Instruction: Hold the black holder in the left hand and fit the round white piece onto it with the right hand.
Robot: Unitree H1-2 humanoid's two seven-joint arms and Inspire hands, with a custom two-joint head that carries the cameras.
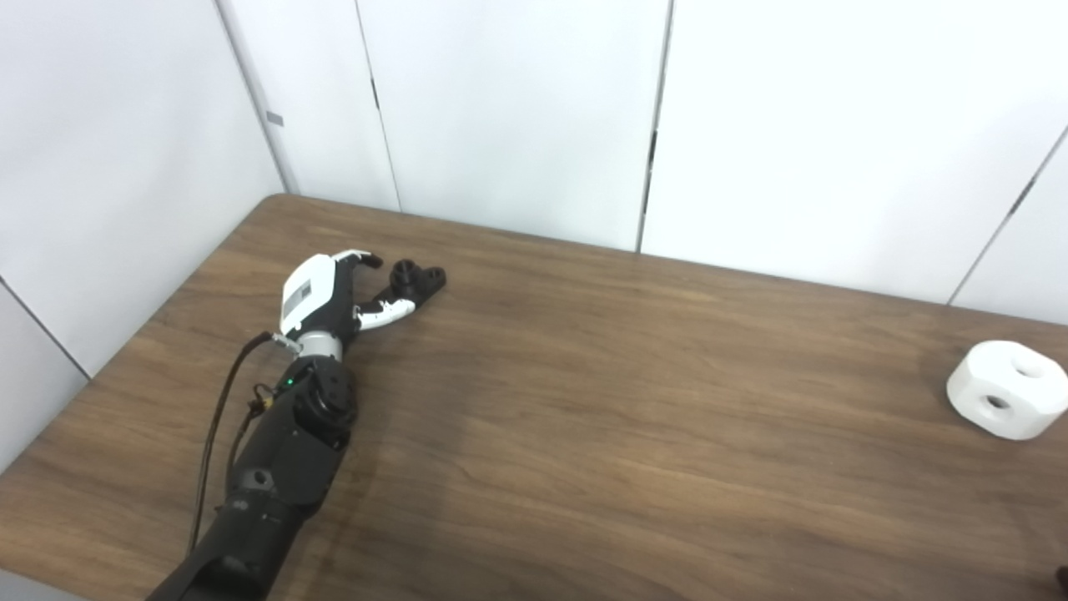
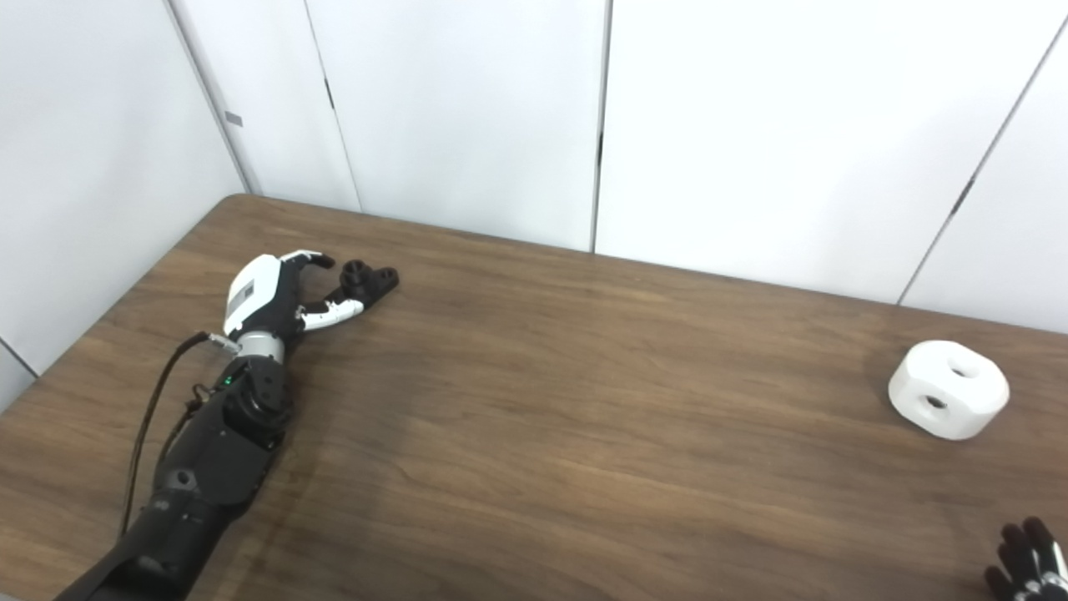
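Note:
The black holder [image 1: 417,280] lies flat on the brown table [image 1: 601,401] at the far left. My left hand [image 1: 334,292] is right beside it, open, its fingers [image 1: 360,258] and thumb spread on either side of the holder's near end without closing on it. The round white piece [image 2: 949,390], a chunky block with holes in its top and side, rests far off at the table's right. Only the dark fingertips of my right hand [image 2: 1030,559] show at the bottom right corner, well short of the white piece and holding nothing that I can see.
White wall panels [image 1: 517,117] stand close behind the table's back edge and along its left side. A black cable [image 1: 219,417] loops beside my left forearm. Bare wood stretches between the holder and the white piece.

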